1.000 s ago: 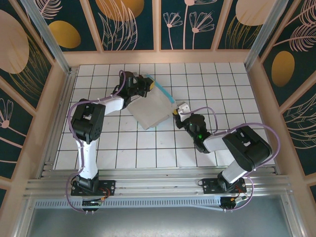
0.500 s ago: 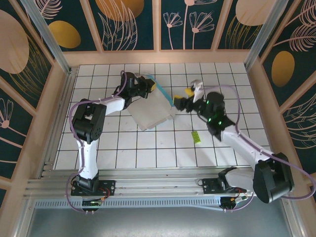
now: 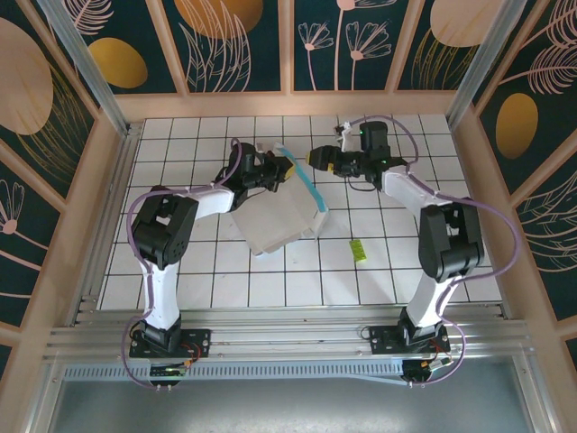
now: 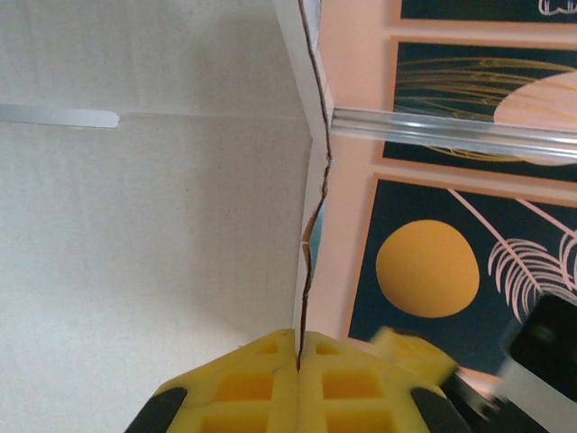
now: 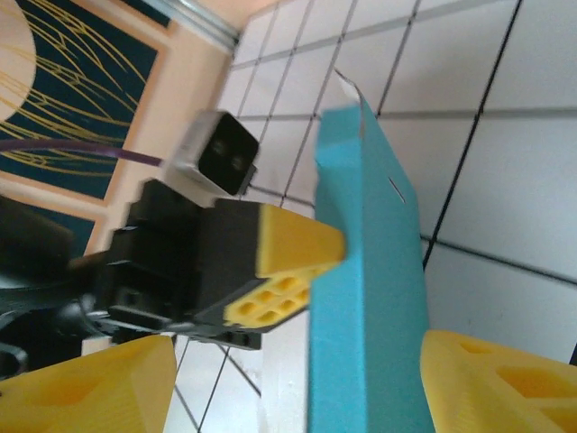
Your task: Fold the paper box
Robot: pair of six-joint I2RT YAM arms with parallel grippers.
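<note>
Paper box (image 3: 275, 212): shallow and only partly formed, white inner face up over the table (image 3: 180, 262). Nothing lies in it. It spreads out from the left gripper's tips toward the arm bases.
Teal wall (image 5: 365, 271): a raised side of the box, on the edge toward the right gripper, with its teal face outward.
Left gripper (image 4: 297, 347): its yellow fingers are pressed together on the thin card edge at the box's far corner.
Right gripper (image 3: 317, 158): jaws spread wide and holding nothing. The teal wall stands just ahead of its two fingers.
Left wrist view: the card edge runs straight up from the pinched fingertips, with the white face to their left and the painted enclosure panels (image 4: 433, 262) to their right.
Right wrist view: a finger of the left gripper meets the teal wall from the box's inner side, just ahead of the right gripper's own fingers.
Top view: a small yellow-green slip (image 3: 358, 251) lies on the table, well apart from both grippers and beside the box's near corner.
In the way: the left gripper sits just beside the right gripper's open jaws.
</note>
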